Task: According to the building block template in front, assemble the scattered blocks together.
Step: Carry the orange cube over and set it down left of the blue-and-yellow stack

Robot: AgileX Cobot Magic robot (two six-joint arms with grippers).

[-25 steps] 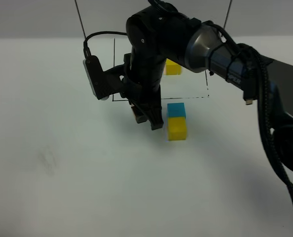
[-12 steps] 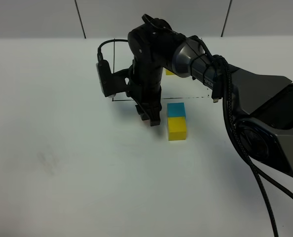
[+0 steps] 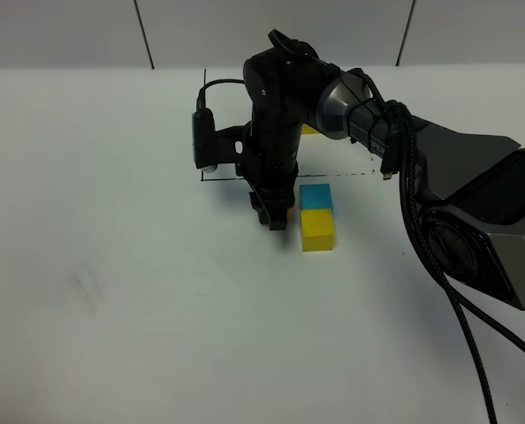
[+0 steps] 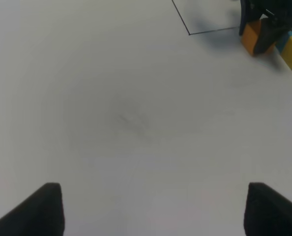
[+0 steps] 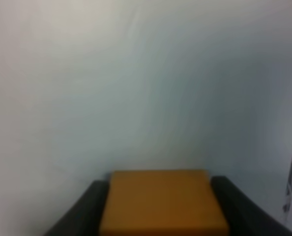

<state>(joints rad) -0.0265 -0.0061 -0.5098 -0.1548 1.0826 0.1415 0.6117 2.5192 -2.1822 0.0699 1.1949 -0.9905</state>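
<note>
My right gripper (image 3: 275, 217) is shut on the orange block (image 5: 163, 199), which sits between its two dark fingers (image 5: 82, 214). It holds the block low over the table, just left of the blue block (image 3: 315, 196) and the yellow block (image 3: 317, 230), which lie joined. The left wrist view shows the orange block (image 4: 254, 37) close beside that pair. The template is mostly hidden behind the right arm; only its yellow cube (image 3: 308, 130) and the black frame line (image 3: 338, 174) show. My left gripper (image 4: 156, 211) is open and empty over bare table.
The right arm's wrist camera (image 3: 204, 140) and cable stick out to the left of the gripper. The white table (image 3: 112, 291) stretches to the front and left. A faint smudge (image 3: 86, 287) marks it at front left.
The right gripper with the orange block has moved right, closer to the blue and yellow pair. The two joined blocks have not moved.
</note>
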